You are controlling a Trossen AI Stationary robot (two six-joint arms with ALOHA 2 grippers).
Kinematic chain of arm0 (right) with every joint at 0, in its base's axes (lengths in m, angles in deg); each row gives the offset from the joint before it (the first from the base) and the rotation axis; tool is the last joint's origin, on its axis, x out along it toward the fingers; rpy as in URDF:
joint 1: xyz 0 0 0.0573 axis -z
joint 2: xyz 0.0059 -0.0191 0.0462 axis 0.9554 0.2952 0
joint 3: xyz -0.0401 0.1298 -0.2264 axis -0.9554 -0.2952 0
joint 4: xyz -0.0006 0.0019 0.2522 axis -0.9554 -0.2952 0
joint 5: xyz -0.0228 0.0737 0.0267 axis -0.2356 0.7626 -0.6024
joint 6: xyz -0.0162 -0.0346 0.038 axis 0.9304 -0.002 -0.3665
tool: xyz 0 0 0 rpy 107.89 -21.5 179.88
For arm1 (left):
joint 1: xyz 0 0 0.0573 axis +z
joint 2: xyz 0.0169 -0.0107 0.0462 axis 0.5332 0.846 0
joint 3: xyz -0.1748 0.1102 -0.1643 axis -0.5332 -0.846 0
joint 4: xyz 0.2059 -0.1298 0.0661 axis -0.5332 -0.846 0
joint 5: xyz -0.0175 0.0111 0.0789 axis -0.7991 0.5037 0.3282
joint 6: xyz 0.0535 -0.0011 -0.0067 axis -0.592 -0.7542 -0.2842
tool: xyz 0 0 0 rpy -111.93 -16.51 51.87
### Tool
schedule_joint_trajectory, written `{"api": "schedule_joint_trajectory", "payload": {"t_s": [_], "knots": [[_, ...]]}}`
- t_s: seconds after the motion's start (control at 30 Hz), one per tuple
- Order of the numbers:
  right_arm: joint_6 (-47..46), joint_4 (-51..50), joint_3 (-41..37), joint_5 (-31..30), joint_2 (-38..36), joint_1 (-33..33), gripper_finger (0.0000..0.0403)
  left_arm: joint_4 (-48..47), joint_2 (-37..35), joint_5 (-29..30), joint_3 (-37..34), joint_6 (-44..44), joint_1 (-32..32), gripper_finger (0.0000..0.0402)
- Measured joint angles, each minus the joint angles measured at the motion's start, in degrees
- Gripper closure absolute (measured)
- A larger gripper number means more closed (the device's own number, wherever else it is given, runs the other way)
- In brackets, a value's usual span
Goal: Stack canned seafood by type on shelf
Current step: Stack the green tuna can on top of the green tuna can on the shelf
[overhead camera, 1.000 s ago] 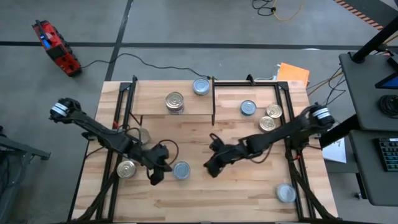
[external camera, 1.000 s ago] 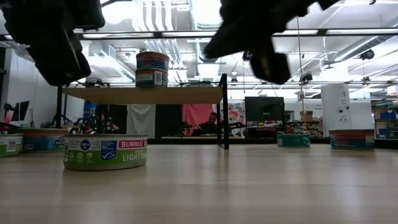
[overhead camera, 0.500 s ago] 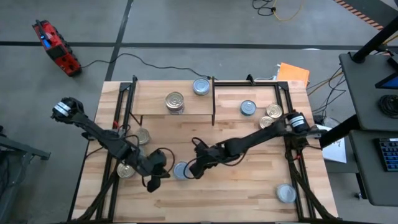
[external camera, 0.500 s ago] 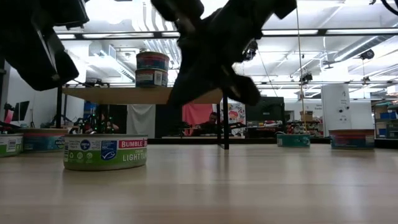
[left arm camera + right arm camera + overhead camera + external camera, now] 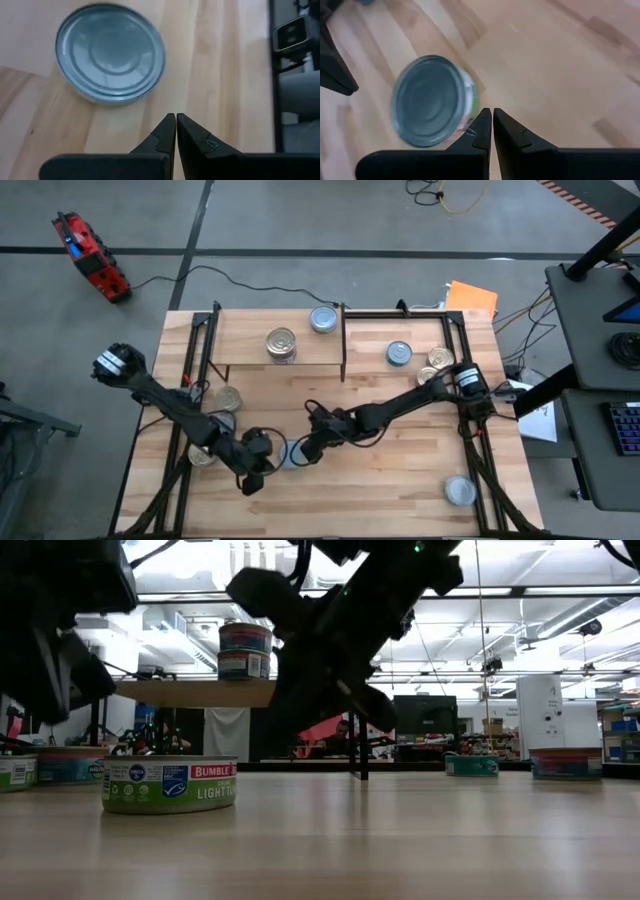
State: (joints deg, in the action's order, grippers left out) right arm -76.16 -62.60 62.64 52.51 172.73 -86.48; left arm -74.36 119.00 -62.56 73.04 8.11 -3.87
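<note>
A silver-lidded tin [image 5: 279,452] of canned seafood with a green label [image 5: 170,785] stands on the tabletop near the front. My left gripper [image 5: 176,117] is shut just short of its left side [image 5: 110,52]. My right gripper [image 5: 491,112] is shut close beside its right side [image 5: 432,100] and hangs above table level [image 5: 330,670]. The shelf [image 5: 250,345] at the back carries a gold-lidded tin [image 5: 281,343] and a silver-lidded tin [image 5: 323,319]. More tins stand on the table: gold [image 5: 228,398], gold [image 5: 203,452], silver [image 5: 399,354].
Two gold tins [image 5: 436,368] stand at the right behind my right arm, and a silver tin [image 5: 460,491] sits at the near right corner. The shelf's dark upright panel [image 5: 343,345] divides the back. Black frame rails [image 5: 200,370] run along both table sides.
My right gripper has swung toward the table's left and down, ending beside the silver-lidded tin at the front. My left gripper has sunk and shifted a little toward the table's near edge, close to the same tin. The tin has stayed in place.
</note>
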Motion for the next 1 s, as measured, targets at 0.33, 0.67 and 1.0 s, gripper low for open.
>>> {"api": "schedule_joint_trajectory", "payload": {"t_s": [0.33, 0.67, 1.0], "knots": [[0.31, 4.63, -0.09, 0.07, 3.23, -0.48, 0.0393, 2.8, 5.46, 0.15, 0.02, 0.7, -0.02, 0.0401], [1.0, 6.0, -0.04, 3.44, 3.57, -1.67, 0.0393, 3.21, 7.59, 6.0, 0.0, 0.92, 0.96, 0.0401], [0.89, 7.74, -0.05, 12.06, 3.81, -3.61, 0.0393, 0.13, 7.5, 8.11, -0.11, 1.19, 2.37, 0.0401]]}}
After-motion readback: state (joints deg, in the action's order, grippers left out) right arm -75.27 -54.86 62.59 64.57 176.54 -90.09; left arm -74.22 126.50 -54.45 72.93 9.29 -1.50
